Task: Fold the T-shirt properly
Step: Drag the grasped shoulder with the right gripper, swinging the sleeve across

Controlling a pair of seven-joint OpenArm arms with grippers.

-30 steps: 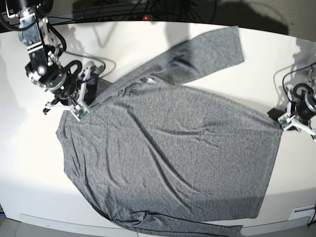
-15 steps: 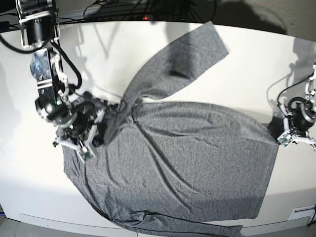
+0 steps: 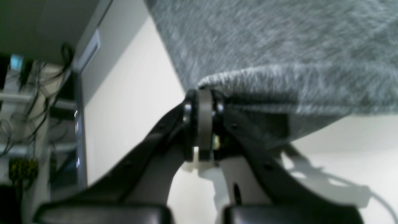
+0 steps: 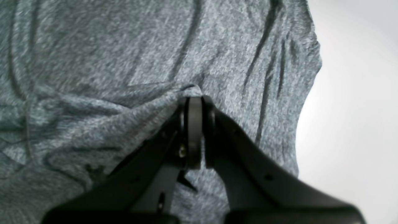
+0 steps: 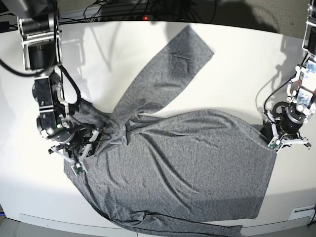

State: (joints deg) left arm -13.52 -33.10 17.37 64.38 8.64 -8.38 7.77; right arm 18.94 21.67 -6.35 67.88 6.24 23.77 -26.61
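The heather-grey T-shirt lies spread over the white table, one long sleeve angled toward the back and another sleeve along the front edge. My right gripper is at the shirt's left end, shut on a fold of cloth that bunches at its tips. On the other side, my left gripper is shut on the shirt's right corner. In the left wrist view that pinched edge is lifted off the table at the left gripper.
Cables and a power strip with a red light run along the table's back edge. The lower sleeve lies at the front edge of the table. A thin cable loops beside the arm on the right.
Both grippers have moved toward the table's front, drawing the shirt's far edge with them. The back sleeve has swung left and the cloth has bunched near the right gripper.
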